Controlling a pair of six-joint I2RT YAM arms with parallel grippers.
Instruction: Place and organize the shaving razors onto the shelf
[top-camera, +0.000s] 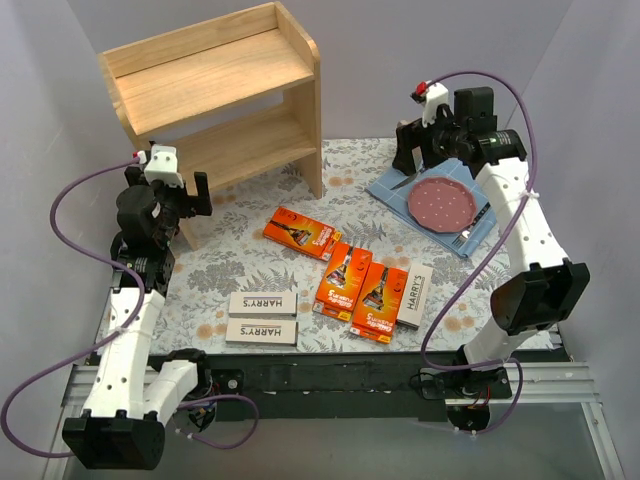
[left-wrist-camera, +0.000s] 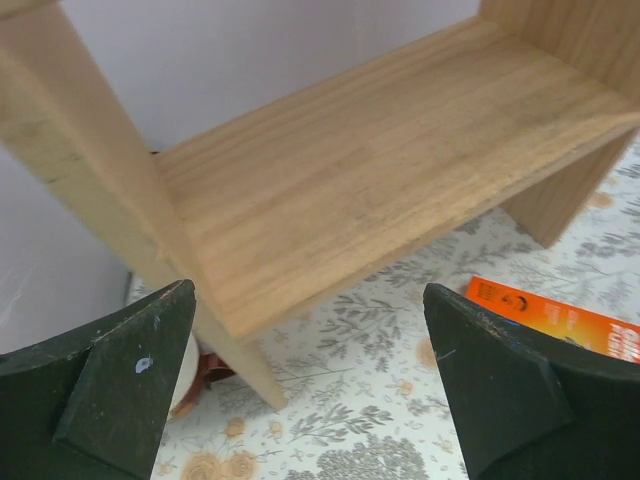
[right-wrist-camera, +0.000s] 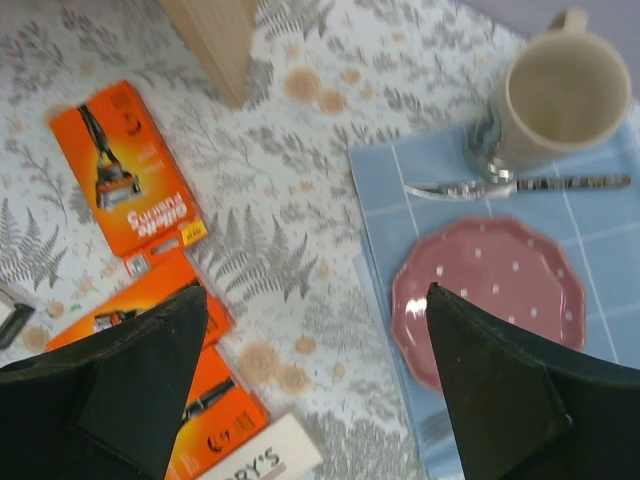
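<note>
The light wood two-tier shelf (top-camera: 215, 90) stands at the far left with both tiers bare; its lower tier (left-wrist-camera: 380, 170) fills the left wrist view. Three orange razor packs (top-camera: 302, 232) (top-camera: 343, 280) (top-camera: 378, 298) and three white "HARRY'S" boxes (top-camera: 263, 303) (top-camera: 262, 331) (top-camera: 414, 296) lie flat on the table's middle. My left gripper (top-camera: 185, 198) is open and empty, raised by the shelf's left leg (left-wrist-camera: 310, 390). My right gripper (top-camera: 417, 160) is open and empty, high above the place mat (right-wrist-camera: 315, 385). Orange packs (right-wrist-camera: 125, 170) and a white box (right-wrist-camera: 265, 460) show below it.
A blue place mat (top-camera: 395, 185) at the far right holds a pink dotted plate (top-camera: 440, 203), a mug (right-wrist-camera: 555, 95) and cutlery (right-wrist-camera: 500, 185). A floral cloth (top-camera: 240, 260) covers the table. Grey walls close in both sides. One orange pack (left-wrist-camera: 560, 315) shows beyond the left gripper.
</note>
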